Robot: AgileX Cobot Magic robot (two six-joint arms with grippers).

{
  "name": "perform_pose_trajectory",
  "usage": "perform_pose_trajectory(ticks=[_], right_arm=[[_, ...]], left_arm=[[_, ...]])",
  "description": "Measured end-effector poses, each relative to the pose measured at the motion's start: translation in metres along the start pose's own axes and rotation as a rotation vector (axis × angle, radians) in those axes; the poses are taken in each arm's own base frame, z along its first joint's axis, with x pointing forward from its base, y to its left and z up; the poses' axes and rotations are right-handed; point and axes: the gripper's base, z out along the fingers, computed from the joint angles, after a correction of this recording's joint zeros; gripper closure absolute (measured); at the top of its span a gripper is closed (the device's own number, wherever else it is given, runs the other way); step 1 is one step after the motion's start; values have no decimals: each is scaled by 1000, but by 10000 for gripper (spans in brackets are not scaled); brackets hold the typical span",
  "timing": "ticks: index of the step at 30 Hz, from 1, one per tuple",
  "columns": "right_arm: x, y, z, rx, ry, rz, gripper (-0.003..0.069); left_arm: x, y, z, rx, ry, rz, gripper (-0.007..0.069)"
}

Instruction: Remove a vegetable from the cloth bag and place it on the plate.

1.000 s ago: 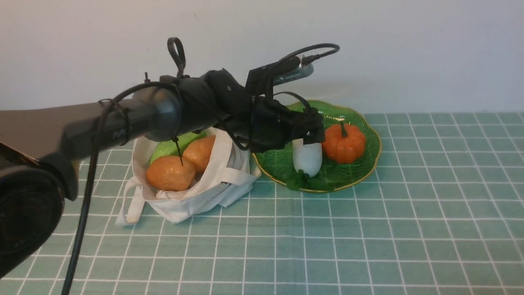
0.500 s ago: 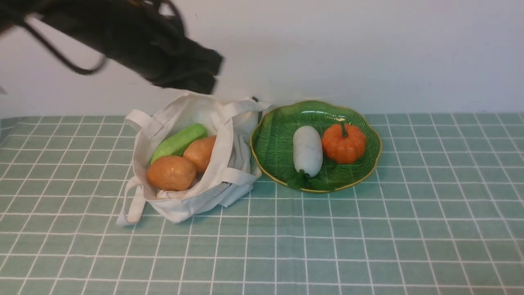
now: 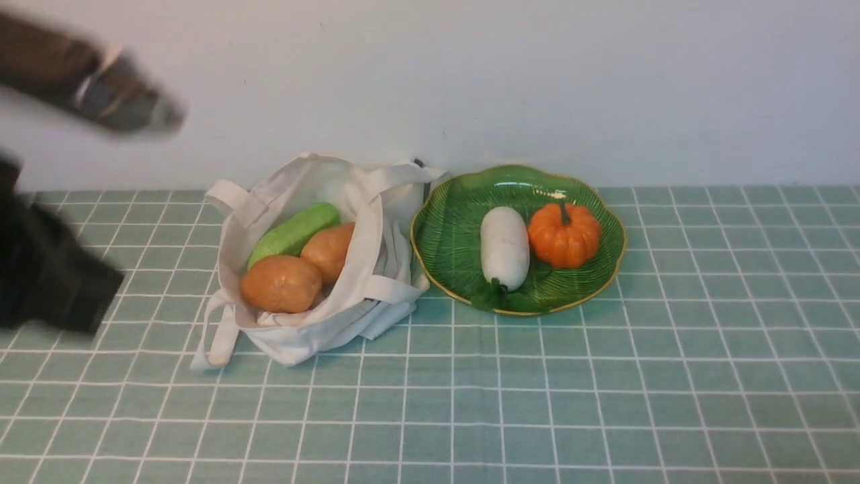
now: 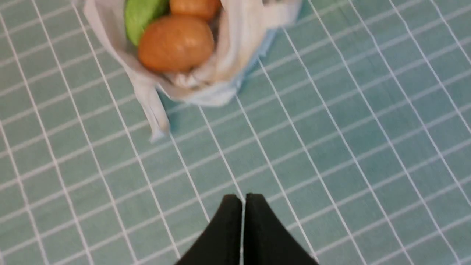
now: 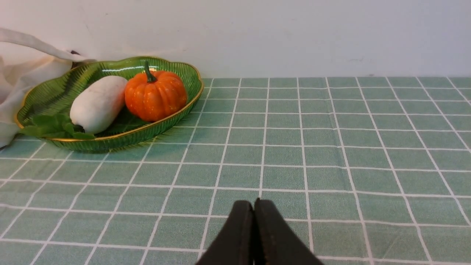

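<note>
The white radish [image 3: 504, 247] lies on the green glass plate [image 3: 450, 228] beside a small orange pumpkin [image 3: 564, 235], with its leaves toward the front rim. It also shows in the right wrist view [image 5: 98, 103], as does the plate [image 5: 173, 114]. The off-white cloth bag [image 3: 376, 296] lies open to the plate's left. My left gripper [image 3: 107, 302] is a blurred dark shape at the far left, well away from the bag. In the left wrist view it [image 4: 243, 198] is shut and empty above the cloth, and the bag [image 4: 228, 62] lies ahead of it. My right gripper [image 5: 253, 204] is shut and empty, low over the cloth to the right of the plate.
The bag holds a light green cucumber [image 3: 293, 234] and two brown potatoes [image 3: 281, 284]. The green checked tablecloth [image 3: 605, 390] covers the table. A white wall [image 3: 605, 81] stands close behind the bag and plate.
My left arm has left the radish lying on the plate, risen, and swung back to the far left. The radish and pumpkin have not moved since.
</note>
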Motion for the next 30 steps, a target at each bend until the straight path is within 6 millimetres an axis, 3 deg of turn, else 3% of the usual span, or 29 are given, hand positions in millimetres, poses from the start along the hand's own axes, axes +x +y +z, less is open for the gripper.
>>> perform_pose_trajectory(ticks=[3, 4, 5, 8, 13, 19, 30], right_arm=[[0, 0, 0, 0, 0, 0, 675], [0, 0, 0, 0, 0, 0, 675], [0, 0, 0, 0, 0, 0, 675], [0, 0, 0, 0, 0, 0, 675], [0, 0, 0, 0, 0, 0, 675], [0, 0, 0, 0, 0, 0, 675], [0, 0, 0, 0, 0, 0, 675]], left_arm=[[44, -11, 3, 17, -156, -37, 629], [47, -11, 4, 14, -166, -37, 629], [63, -14, 6, 18, -235, -54, 629], [95, -17, 25, 17, -336, -101, 629], [127, -18, 49, 20, -387, -155, 629], [146, -17, 69, 10, -328, -161, 629], [146, -11, 71, -69, -355, -94, 629]])
